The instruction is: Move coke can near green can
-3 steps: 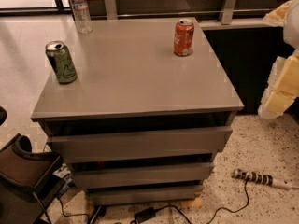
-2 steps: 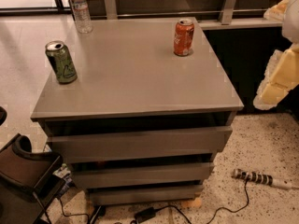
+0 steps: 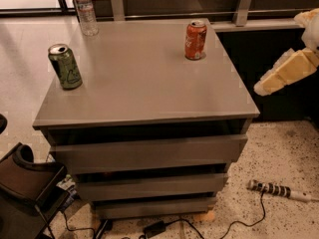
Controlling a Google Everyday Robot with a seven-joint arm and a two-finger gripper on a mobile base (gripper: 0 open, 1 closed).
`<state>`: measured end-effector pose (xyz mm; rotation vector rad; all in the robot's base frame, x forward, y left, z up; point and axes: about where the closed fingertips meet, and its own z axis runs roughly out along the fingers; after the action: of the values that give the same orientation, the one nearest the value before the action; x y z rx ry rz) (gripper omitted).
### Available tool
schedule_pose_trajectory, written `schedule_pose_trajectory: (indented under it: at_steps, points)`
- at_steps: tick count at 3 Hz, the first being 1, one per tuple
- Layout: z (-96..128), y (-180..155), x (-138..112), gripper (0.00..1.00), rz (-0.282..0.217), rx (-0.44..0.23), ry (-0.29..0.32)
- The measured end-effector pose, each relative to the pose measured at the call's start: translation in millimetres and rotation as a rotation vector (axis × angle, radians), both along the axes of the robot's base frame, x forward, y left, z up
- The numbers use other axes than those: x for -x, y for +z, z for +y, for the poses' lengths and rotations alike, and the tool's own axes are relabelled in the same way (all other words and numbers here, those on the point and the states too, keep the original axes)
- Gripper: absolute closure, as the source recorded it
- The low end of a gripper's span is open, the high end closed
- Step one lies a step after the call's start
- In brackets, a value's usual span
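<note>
A grey counter with drawer fronts stands on speckled flooring. The coke can stands upright toward its back right. The green can is well apart, near the left edge, with a water bottle behind it. The pincer hangs off the counter's right side, apparently empty and wide open. A sideways approach could topple the coke can, and a careless set-down could nudge the green can overboard.

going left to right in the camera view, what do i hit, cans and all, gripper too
green can → water bottle → coke can → gripper, in the air to the right of the cabinet
</note>
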<state>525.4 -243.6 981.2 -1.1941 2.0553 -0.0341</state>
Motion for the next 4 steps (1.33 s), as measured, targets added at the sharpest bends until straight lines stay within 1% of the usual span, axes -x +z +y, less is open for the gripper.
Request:
schedule_pose_trajectory:
  at_steps: [1, 2, 3, 4]
  points:
    - [3.0, -20.5, -36.4, 0.0, -0.096, -0.194, -0.007]
    - [9.7, -21.8, -77.4, 0.0, -0.234, -0.361, -0.01]
    - [6.2, -1.8, -117.7, 0.0, -0.385, -0.456, -0.044]
    - [6.8, -2.2, -117.1, 0.0, -0.382, -0.455, -0.042]
